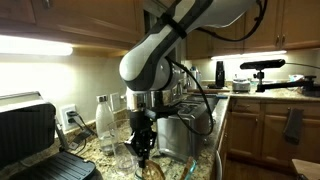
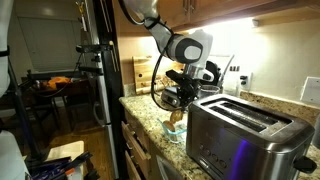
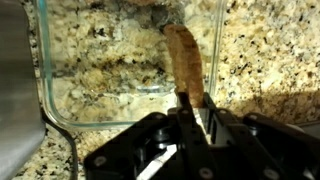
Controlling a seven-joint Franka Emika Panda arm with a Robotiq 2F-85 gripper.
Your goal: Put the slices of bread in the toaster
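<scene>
In the wrist view a brown slice of bread [image 3: 185,55] stands on edge inside a clear glass container [image 3: 45,85] on the speckled granite counter. My gripper [image 3: 193,100] is shut on the slice's near end, with the fingers pressed against both faces. In both exterior views the gripper [image 1: 145,148] [image 2: 178,102] points down over the container, just beside the brushed steel toaster [image 2: 245,135] [image 1: 188,135]. The toaster's long top slots [image 2: 252,113] show nothing in them. The held bread [image 2: 176,118] shows as a tan patch under the fingers.
A black contact grill [image 1: 25,135] sits at the counter's end, and a clear bottle stands by the wall. The robot's cables [image 1: 205,110] hang near the toaster. A grey metal side [image 3: 12,90] fills the wrist view's left edge. Cabinets hang above the counter.
</scene>
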